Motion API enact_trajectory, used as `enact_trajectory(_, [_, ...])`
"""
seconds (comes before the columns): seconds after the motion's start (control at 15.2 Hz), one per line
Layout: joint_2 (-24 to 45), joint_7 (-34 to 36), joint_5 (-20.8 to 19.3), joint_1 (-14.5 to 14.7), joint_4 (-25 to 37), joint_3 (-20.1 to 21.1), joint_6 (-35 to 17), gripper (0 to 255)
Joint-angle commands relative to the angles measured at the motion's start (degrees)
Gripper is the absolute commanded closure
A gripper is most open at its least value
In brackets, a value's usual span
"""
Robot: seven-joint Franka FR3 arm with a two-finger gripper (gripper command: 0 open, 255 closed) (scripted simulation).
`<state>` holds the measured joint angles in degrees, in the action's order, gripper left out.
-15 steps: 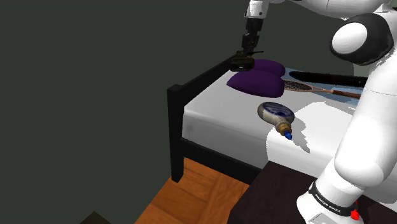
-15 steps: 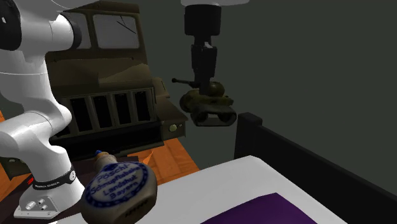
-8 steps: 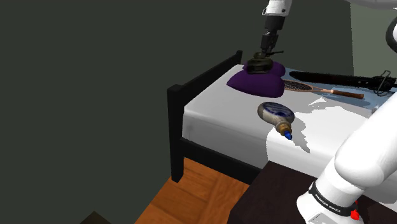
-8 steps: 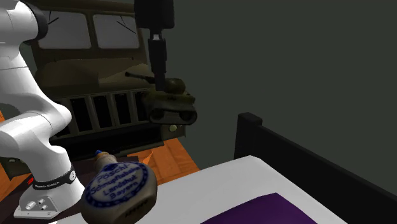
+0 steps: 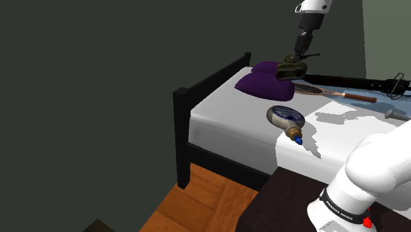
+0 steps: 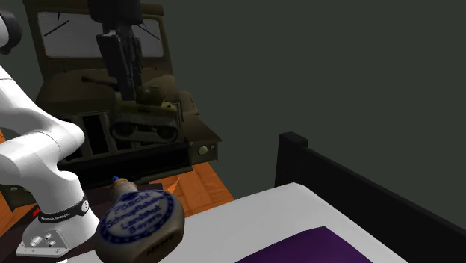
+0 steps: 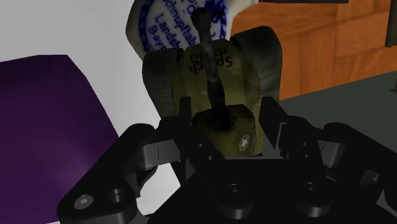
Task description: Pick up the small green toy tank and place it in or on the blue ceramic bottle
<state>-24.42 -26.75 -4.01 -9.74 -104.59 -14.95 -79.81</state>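
Aloft, the tool [image 5: 298,57] pinches the olive toy tank [image 5: 290,68] above the bed [image 5: 224,109], apart from the blue-and-white bottle [image 5: 285,117].

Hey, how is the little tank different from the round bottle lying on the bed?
The toy tank is off the white bed, clamped in the tool; the bottle lies on its side on the bed, untouched. The tank is olive green; the bottle is tan with a blue-and-white lettered face and blue cap. The tank has tracks and a gun barrel; the bottle is a round flask. Both are small beside the bed.
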Motion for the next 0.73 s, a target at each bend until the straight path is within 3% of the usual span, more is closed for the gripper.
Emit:
enact_trajectory(0.0, [-4.2, -0.6, -1.1, -0.7, -2.3, -0.1, 1.7, 255])
enact_trajectory(0.66, [-7.2, -0.2, -1.8, -1.2, -12.7, -0.2, -5.7, 255])
